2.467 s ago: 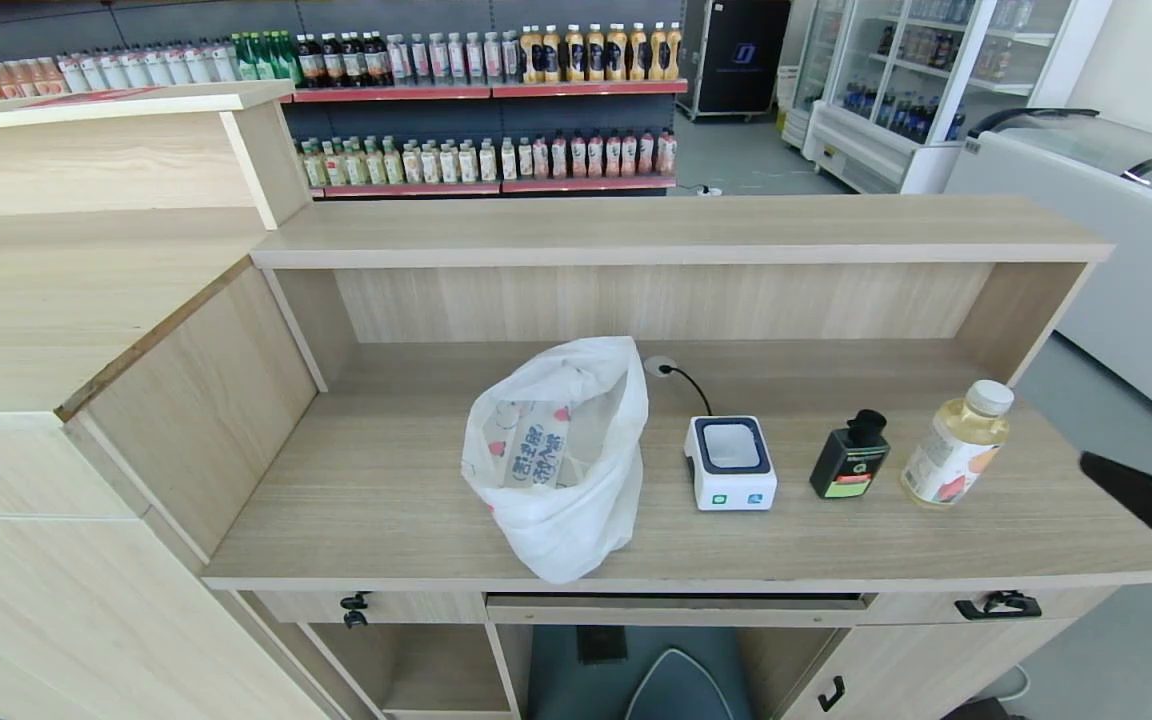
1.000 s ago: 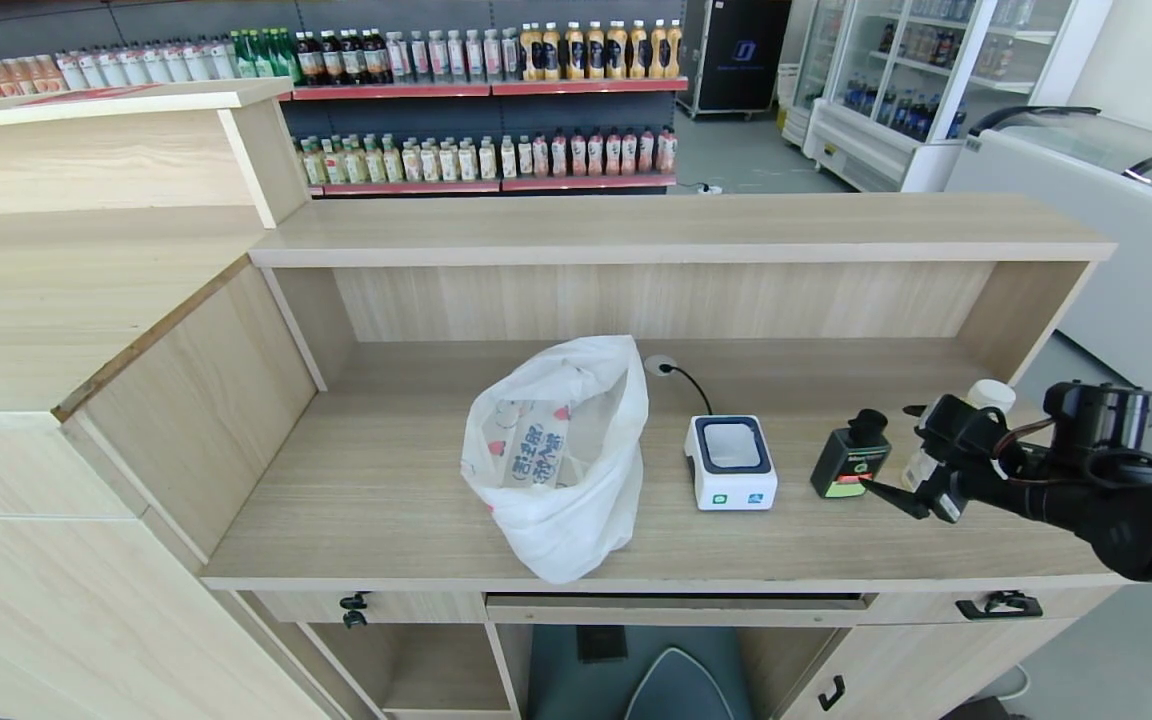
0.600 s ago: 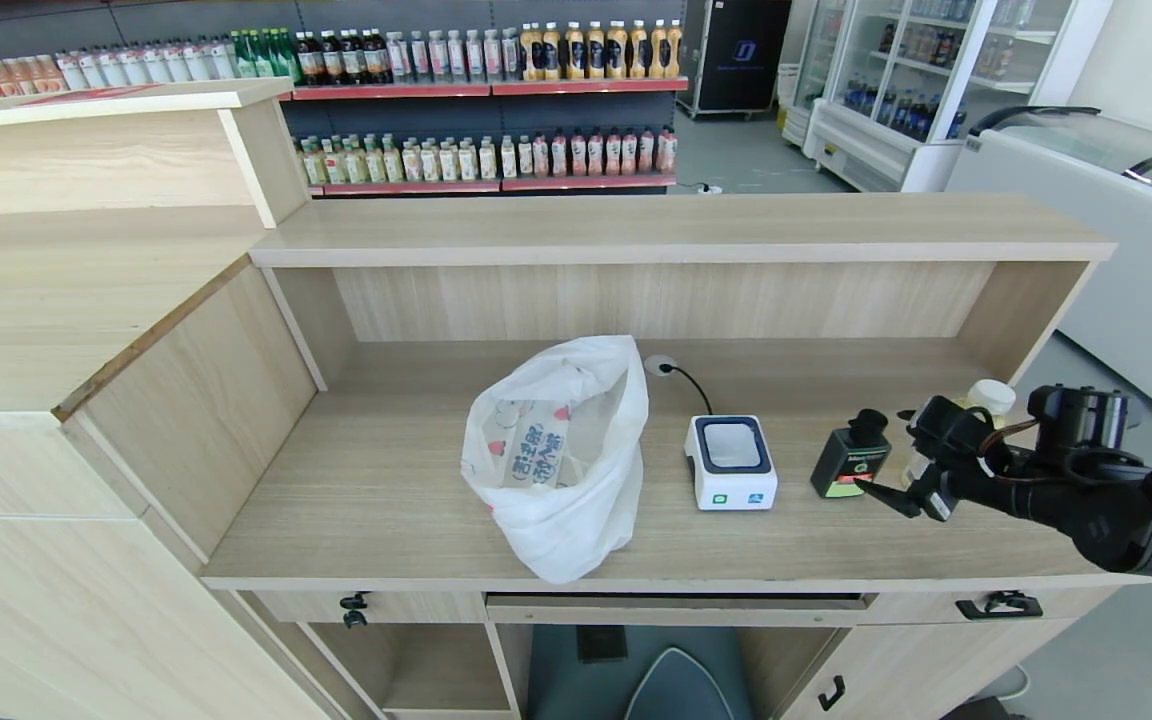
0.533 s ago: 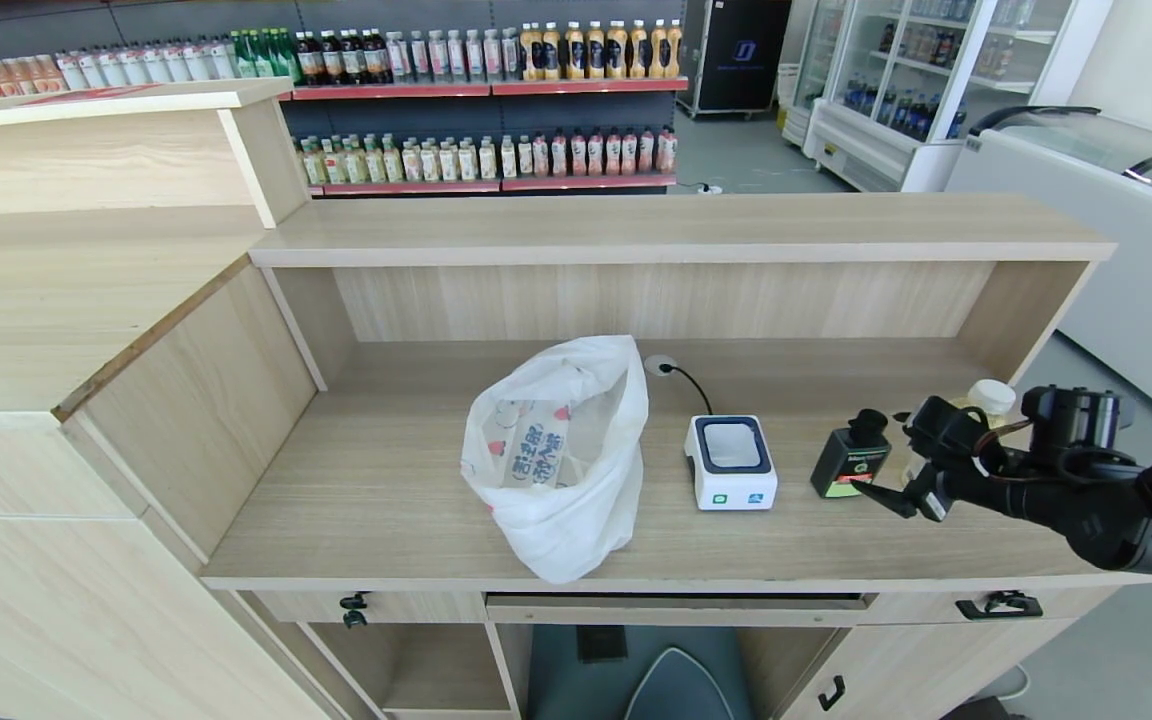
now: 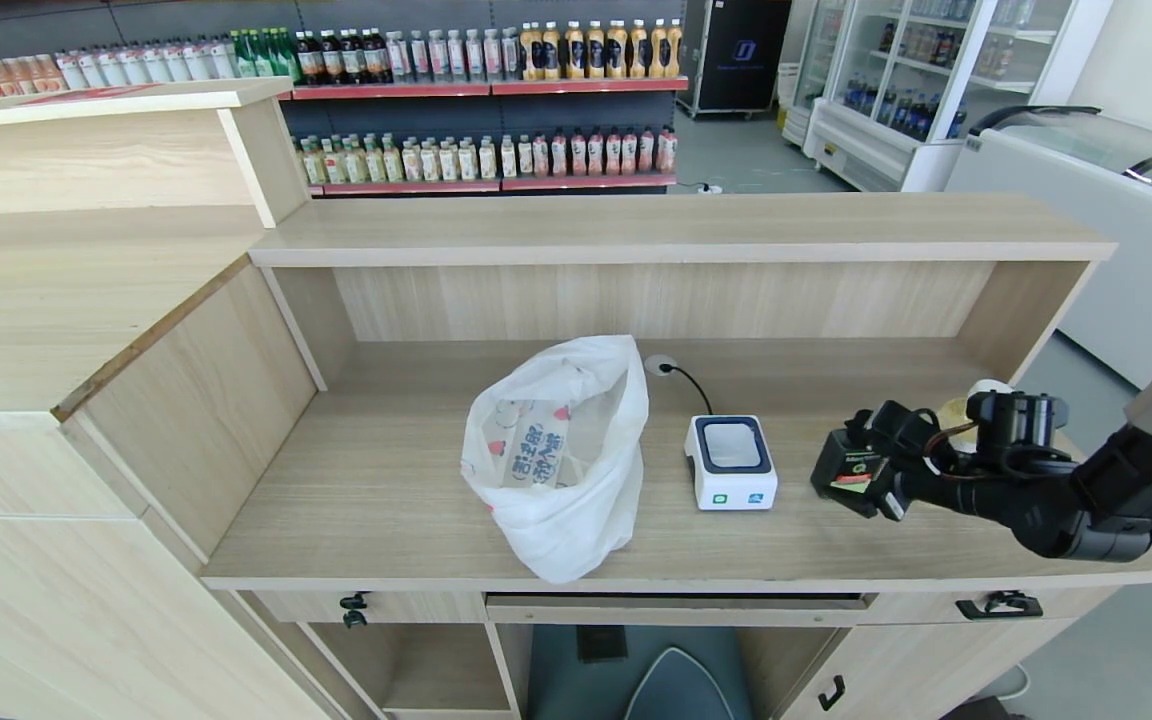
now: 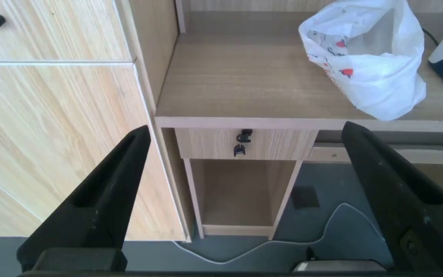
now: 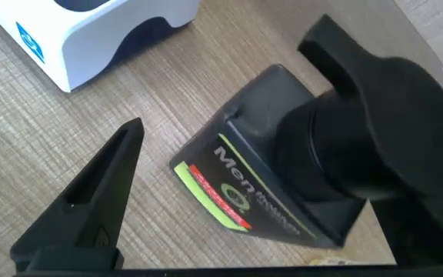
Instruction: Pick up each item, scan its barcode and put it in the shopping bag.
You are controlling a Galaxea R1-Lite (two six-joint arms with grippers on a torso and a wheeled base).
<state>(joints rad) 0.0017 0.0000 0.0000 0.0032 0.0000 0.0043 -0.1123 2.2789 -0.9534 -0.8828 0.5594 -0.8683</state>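
Our right gripper point(image 5: 864, 458), wide open and empty, straddles the black bottle point(image 7: 275, 185) beside the scanner point(image 5: 730, 462), so we should centre, then close firmly on its body

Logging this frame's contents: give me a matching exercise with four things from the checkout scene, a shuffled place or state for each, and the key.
Things
1. shopping bag
2. scanner
3. black bottle
4. left pincer

Places or states
A. on the counter, between the open fingers of the right pincer
B. white box, cord running toward the counter's back
C. open, out in front of the counter, touching nothing
D. white, a printed pack inside

Pairs: 1-D, 2-B, 3-A, 4-C
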